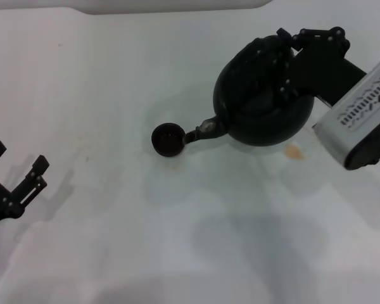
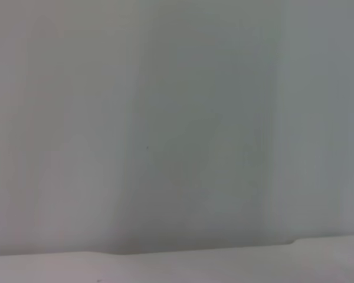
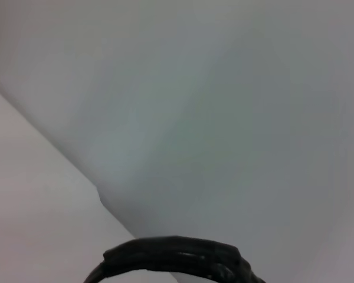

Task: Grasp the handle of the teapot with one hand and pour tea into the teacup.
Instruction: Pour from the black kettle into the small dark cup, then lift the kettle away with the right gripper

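The black round teapot (image 1: 263, 95) is at the back right of the white table, tilted so its short spout (image 1: 206, 131) reaches the rim of the tiny dark teacup (image 1: 169, 139). My right gripper (image 1: 292, 58) comes in from the right and is shut on the handle (image 1: 269, 45) at the pot's top. In the right wrist view a ribbed black arc of the handle (image 3: 177, 258) shows close up. I see no stream of tea. My left gripper (image 1: 18, 159) hangs open at the table's near left, far from the cup.
A small amber stain (image 1: 295, 151) lies on the white table (image 1: 114, 82) just in front of the teapot. The table's far edge (image 1: 177, 7) runs behind the pot. The left wrist view shows only bare pale surface.
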Robot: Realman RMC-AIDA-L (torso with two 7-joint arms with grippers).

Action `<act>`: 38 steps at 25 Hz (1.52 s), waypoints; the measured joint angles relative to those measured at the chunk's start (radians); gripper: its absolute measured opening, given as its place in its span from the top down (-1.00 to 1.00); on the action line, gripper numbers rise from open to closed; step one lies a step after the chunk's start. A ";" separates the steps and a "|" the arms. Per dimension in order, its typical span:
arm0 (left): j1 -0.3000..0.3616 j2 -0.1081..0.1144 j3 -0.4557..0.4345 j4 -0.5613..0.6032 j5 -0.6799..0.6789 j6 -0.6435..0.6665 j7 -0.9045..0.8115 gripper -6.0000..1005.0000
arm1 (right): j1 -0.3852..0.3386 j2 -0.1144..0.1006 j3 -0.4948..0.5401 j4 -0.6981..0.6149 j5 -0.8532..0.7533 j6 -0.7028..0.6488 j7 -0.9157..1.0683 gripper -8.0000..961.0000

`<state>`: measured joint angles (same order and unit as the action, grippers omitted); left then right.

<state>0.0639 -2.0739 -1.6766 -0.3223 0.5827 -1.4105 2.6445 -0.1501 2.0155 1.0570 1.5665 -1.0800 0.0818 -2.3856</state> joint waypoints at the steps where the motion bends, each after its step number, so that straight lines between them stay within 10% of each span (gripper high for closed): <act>1: 0.001 0.000 0.000 0.000 0.000 -0.002 0.000 -0.72 | 0.001 0.000 -0.010 0.004 0.000 -0.017 -0.008 0.75; 38: -0.007 -0.002 0.000 -0.005 0.004 -0.007 0.000 -0.72 | 0.149 0.008 -0.174 0.012 -0.002 -0.369 -0.004 0.76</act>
<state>0.0574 -2.0755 -1.6766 -0.3274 0.5871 -1.4175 2.6446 -0.0010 2.0232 0.8835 1.5785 -1.0820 -0.2867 -2.3899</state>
